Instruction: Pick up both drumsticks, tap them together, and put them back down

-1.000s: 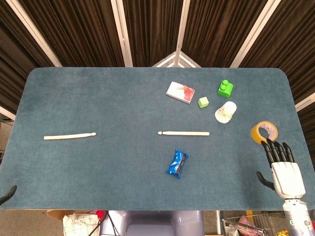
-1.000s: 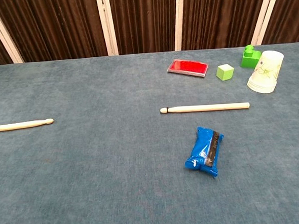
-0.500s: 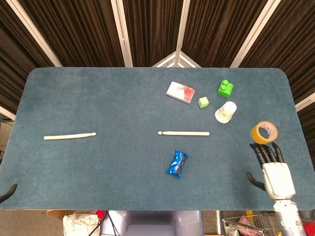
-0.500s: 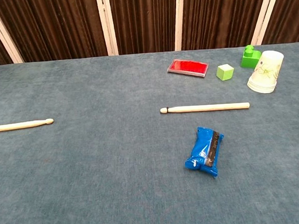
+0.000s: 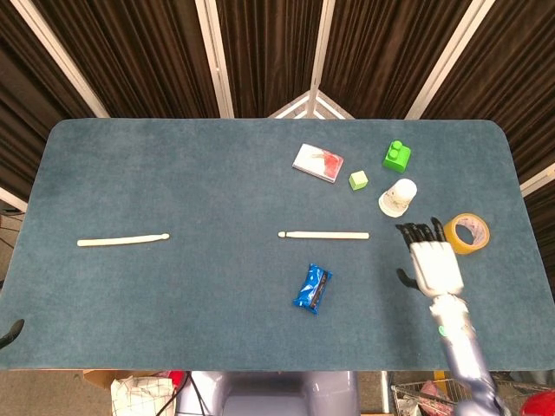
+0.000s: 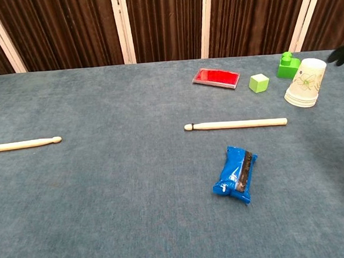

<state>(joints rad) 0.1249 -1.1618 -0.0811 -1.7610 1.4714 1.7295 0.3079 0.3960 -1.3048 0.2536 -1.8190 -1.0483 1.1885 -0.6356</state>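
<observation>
We see both drumsticks flat on table, left drumstick (image 5: 122, 240) and centre drumstick (image 5: 324, 235); nothing picked yet. Right hand (image 5: 431, 260) empty, fingers spread, lower right near centre one. Left hand (image 5: 10, 332) state unclear.

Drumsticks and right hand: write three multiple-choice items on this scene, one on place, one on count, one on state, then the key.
1. Where is the right hand?
A. On the left drumstick
B. Between the right drumstick's butt end and the tape roll
C. On the blue packet

2. How many drumsticks lie on the table?
A. One
B. Two
C. Three

3. What is the right hand holding?
A. A drumstick
B. The paper cup
C. Nothing

Key: 1 B, it sits just past the right drumstick, beside the tape roll. 2 B, the left drumstick and the right one both lie flat. 3 C, its fingers are spread with nothing in them.
</observation>
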